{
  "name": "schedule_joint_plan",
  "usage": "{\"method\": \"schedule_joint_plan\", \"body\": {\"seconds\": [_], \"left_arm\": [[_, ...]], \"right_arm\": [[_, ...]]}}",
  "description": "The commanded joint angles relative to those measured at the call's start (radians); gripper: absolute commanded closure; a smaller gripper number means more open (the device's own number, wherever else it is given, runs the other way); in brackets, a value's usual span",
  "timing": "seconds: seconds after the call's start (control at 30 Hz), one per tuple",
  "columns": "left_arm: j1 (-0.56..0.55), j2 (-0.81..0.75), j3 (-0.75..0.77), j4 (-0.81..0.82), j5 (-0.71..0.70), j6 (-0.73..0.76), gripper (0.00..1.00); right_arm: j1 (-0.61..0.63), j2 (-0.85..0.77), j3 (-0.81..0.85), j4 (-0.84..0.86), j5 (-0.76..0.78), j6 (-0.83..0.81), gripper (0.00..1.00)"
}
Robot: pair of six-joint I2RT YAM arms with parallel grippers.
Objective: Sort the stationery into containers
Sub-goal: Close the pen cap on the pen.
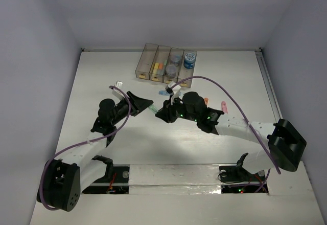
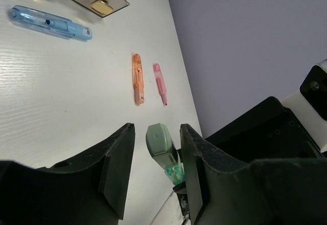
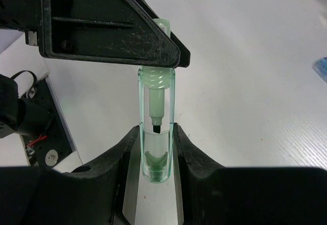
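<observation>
A green marker stick [image 3: 156,89] with a clear cap is held off the table between the two arms. My right gripper [image 3: 156,129] is shut on its clear cap end. My left gripper [image 2: 156,129] is open around its green body end [image 2: 161,143], with a gap on the left side. In the top view both grippers [image 1: 148,104] [image 1: 162,111] meet mid-table. A blue stick [image 2: 51,23], an orange stick [image 2: 137,77] and a pink stick [image 2: 160,83] lie loose on the table. The containers [image 1: 148,56] stand in a row at the back.
The bins hold a yellow stick [image 1: 155,69] and blue rolls [image 1: 190,59] [image 1: 171,70]. Purple cables loop over both arms. A small white piece [image 1: 119,84] is fixed to my left wrist.
</observation>
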State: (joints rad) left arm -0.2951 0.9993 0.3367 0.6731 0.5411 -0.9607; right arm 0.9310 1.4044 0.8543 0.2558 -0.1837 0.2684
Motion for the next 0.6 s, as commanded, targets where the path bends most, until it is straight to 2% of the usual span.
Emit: {"method": "schedule_joint_plan", "body": {"seconds": [0.0, 0.2, 0.3, 0.57], "left_arm": [[-0.004, -0.025, 0.042, 0.011, -0.004, 0.028, 0.64], [-0.004, -0.028, 0.044, 0.011, -0.009, 0.031, 0.67], [-0.004, -0.027, 0.044, 0.013, -0.009, 0.031, 0.73], [-0.004, -0.016, 0.039, 0.023, 0.003, 0.037, 1.00]], "right_arm": [[0.008, -0.027, 0.012, -0.004, 0.015, -0.028, 1.00], [0.008, -0.018, 0.017, -0.021, 0.016, -0.037, 1.00], [0.008, -0.015, 0.019, -0.021, 0.020, -0.038, 1.00], [0.008, 0.002, 0.035, -0.024, 0.016, -0.035, 1.00]]}}
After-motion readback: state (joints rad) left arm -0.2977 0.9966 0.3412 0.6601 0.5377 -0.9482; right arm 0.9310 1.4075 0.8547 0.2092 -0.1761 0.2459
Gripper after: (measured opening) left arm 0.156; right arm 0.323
